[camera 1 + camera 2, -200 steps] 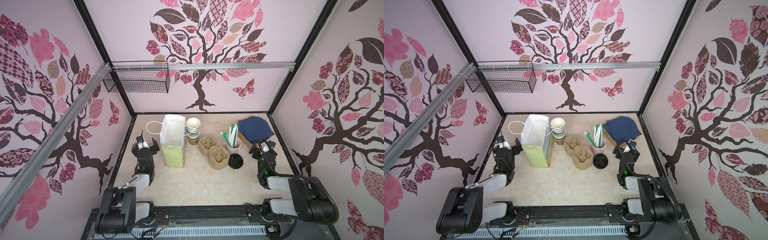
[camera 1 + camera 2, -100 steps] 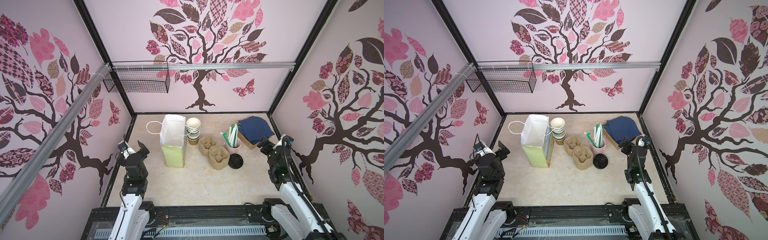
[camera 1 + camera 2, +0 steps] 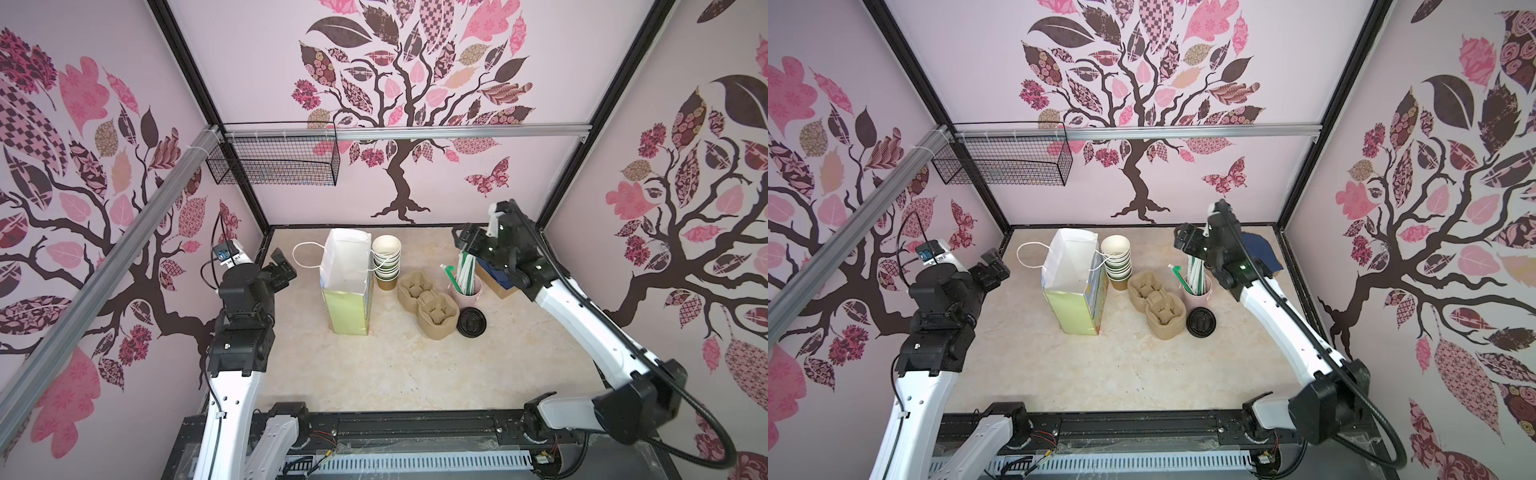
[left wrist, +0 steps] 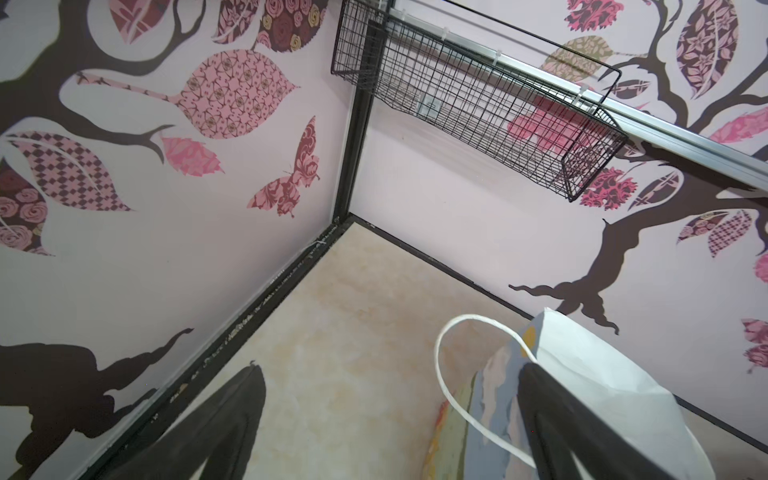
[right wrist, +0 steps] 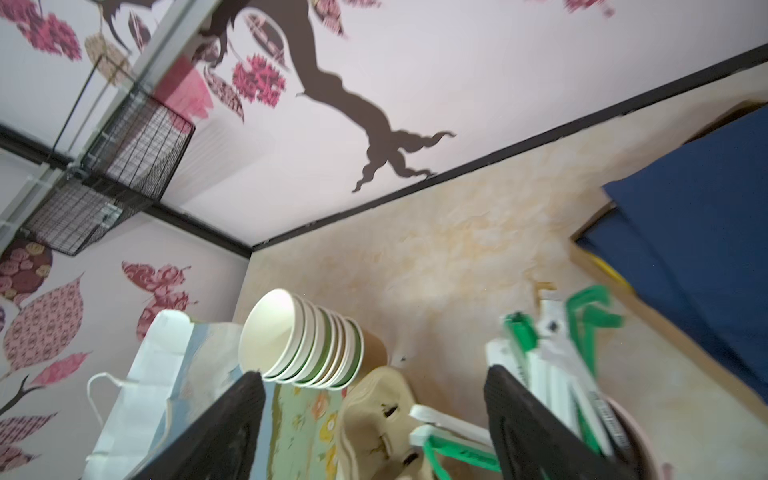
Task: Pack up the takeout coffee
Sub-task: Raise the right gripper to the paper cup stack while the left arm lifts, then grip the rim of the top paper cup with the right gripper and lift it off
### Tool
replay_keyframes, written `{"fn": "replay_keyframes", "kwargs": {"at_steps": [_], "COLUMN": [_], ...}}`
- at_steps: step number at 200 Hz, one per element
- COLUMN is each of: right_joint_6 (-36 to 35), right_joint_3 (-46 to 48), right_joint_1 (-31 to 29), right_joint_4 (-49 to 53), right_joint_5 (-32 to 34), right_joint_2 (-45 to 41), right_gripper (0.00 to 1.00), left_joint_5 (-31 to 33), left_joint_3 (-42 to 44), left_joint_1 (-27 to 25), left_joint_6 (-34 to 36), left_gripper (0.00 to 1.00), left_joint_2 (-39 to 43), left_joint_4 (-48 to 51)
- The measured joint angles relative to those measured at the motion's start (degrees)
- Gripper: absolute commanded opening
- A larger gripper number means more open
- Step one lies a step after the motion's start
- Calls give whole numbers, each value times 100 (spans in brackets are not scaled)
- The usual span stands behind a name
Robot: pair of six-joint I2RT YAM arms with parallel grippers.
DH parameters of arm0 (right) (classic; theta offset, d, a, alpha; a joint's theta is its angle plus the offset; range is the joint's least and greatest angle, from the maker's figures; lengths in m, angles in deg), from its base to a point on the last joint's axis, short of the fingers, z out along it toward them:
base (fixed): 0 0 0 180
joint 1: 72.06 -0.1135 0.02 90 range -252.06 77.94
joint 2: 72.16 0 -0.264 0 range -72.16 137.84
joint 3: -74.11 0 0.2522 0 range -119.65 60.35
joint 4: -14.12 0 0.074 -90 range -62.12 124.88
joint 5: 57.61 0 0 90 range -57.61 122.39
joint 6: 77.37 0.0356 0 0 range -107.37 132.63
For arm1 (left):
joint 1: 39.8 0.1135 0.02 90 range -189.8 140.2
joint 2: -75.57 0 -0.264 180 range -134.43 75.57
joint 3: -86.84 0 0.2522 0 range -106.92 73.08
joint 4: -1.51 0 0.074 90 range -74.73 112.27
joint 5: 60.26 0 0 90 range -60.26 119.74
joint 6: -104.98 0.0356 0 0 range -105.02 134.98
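Top views first. A second ago both arms were folded low at the bottom corners. Now they are up and stretched toward the back.
- The left gripper point(image 3: 282, 262) hangs left of centre, just beside the loop handle of the paper bag point(image 3: 347, 266). Its jaws are apart and empty.
- The right gripper point(image 3: 467, 241) is right of centre, above the pink straw cup point(image 3: 468, 291). Its jaws are apart with nothing in them.
- Table items have not moved. The cup stack point(image 3: 386, 257) is against the bag, and the cup carrier point(image 3: 428, 301) is centre.
- A black lid point(image 3: 471, 321) lies just beside the carrier's right end.
- Takeout coffee: I can't make out a capped green cup anywhere. That lid looks low with no green side showing, so I cannot tell if a cup is under it.
- My read is that this is the opening reach and nothing is packed yet.
- In a top view the blue cloth point(image 3: 1262, 251) shows behind the right arm.

Left wrist: the fingers point(image 4: 232, 415) are spread wide at the bottom. The bag mouth and handle are at lower right, and the wire basket point(image 4: 478, 99) is at top centre. No cups or lid show here.

Right wrist: the picture is blurred. The fingers point(image 5: 224, 432) are apart at the bottom, with the cup stack and carrier seen through the gap. Straws are at lower right and the blue cloth at the right edge. This view shows the stack's brown bottom cup up close, but the lid is out of frame.
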Motion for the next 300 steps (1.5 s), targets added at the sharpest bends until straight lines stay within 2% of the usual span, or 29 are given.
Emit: {"fn": "replay_keyframes", "kwargs": {"at_steps": [43,83,141,184,300], "right_joint_6": [109,262,457,566,544], "right_joint_3": [-1346,-2002,-2500,-2719,-3451], "right_joint_1": [-643,-1078,-1257,-1263,-1281], "right_joint_4": [627,988,1080,1080,1246], "right_joint_5": [-315,-76,238,378,621], "right_joint_2": [1333,2162,2830,3169,3602], "right_gripper": [66,53,44,29,24], "left_joint_5": [-636,-1088,-1172,-1167,-1121], "left_joint_3": [-254,-393,-404,-404,-404], "left_joint_1": [0,-24,-129,-164,-210], "left_joint_6": [-538,-918,-935,-931,-935], "left_gripper": [98,98,98,98,98], "left_joint_2": [-308,-695,-682,-660,-654], "left_joint_4": [514,643,680,699,695]}}
